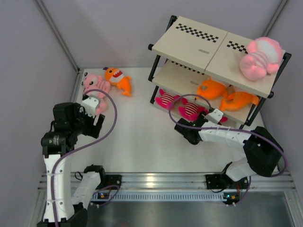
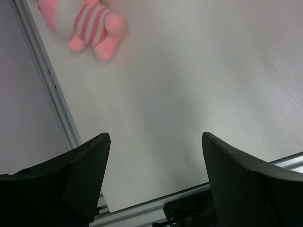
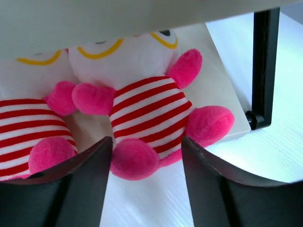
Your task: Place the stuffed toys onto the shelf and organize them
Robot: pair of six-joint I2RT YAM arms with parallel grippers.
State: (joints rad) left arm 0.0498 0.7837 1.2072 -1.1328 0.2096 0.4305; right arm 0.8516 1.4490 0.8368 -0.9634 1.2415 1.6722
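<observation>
Right gripper (image 3: 146, 144) jaws stood apart, holding nothing, at the bottom board of the shelf (image 1: 199, 45); left gripper (image 2: 156, 137) gaped empty near the pink striped plush (image 1: 92, 85) on the table. I judged it best to back straight out without snagging the foot of the magenta striped toy (image 3: 147, 109) lying on that board.

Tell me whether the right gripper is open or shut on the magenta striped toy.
Open: the right gripper holds its fingers apart, and a gap shows between one finger and the magenta striped toy.

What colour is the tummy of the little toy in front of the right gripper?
Red-and-white stripes on the magenta toy; clearest in the right wrist view.
</observation>
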